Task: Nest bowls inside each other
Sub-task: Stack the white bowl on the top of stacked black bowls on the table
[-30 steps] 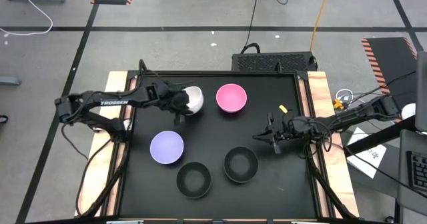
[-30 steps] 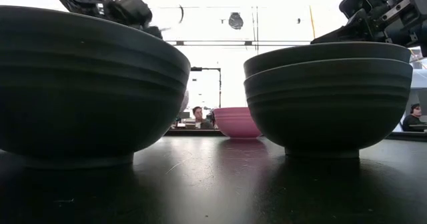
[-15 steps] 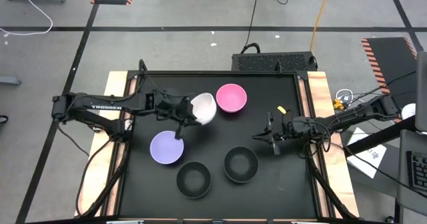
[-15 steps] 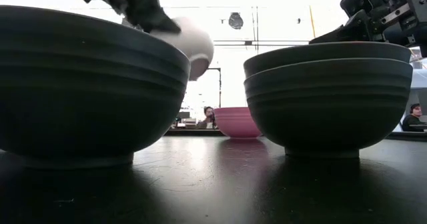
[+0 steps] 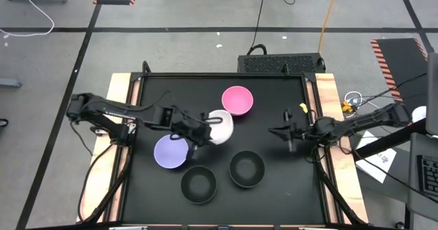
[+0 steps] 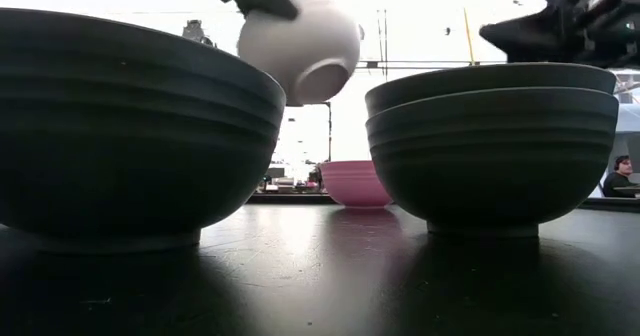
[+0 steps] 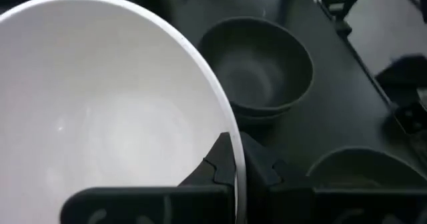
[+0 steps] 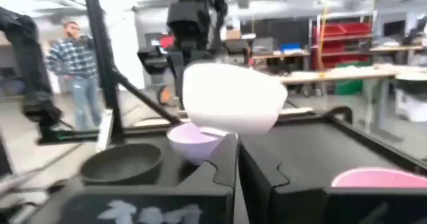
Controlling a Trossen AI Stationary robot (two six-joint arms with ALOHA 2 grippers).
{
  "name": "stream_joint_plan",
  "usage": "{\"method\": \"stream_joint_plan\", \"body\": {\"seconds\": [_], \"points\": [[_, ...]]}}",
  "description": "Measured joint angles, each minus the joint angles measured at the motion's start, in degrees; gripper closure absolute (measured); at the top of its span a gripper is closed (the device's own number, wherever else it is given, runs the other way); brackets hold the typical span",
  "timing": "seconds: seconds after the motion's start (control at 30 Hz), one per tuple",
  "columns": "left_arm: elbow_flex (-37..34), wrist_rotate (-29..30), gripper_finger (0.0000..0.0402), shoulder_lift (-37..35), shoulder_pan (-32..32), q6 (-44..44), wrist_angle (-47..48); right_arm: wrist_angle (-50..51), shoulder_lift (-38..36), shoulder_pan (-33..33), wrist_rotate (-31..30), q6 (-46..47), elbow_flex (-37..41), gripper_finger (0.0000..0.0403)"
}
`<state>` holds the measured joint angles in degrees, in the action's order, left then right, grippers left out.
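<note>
Left claw (image 5: 205,125) is carrying the white bowl (image 5: 220,126) by its rim (tilted), probably toward the black stack (image 5: 247,168) at 5 o'clock; next it needs levelling.

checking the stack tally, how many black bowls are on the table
3: a single black bowl at the near edge, and two nested as a stack right of it. The high view shows that stack as one bowl.
</note>
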<state>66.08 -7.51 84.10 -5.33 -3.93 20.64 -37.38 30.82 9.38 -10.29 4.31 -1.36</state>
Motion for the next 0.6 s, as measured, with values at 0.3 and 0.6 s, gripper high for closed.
{"method": "stream_joint_plan", "body": {"seconds": [0.3,0.6], "points": [[7.6,-2.7,0.0399,5.3,-1.1,-1.6,1.0,8.4,-5.0,0.6,1.4,-1.2,-0.4,0.0397],[14.3,-3.0,0.0399,13.1,-4.1,-0.6,5.3,9.7,-9.2,0.4,-0.1,-2.1,-0.2,0.0397]]}}
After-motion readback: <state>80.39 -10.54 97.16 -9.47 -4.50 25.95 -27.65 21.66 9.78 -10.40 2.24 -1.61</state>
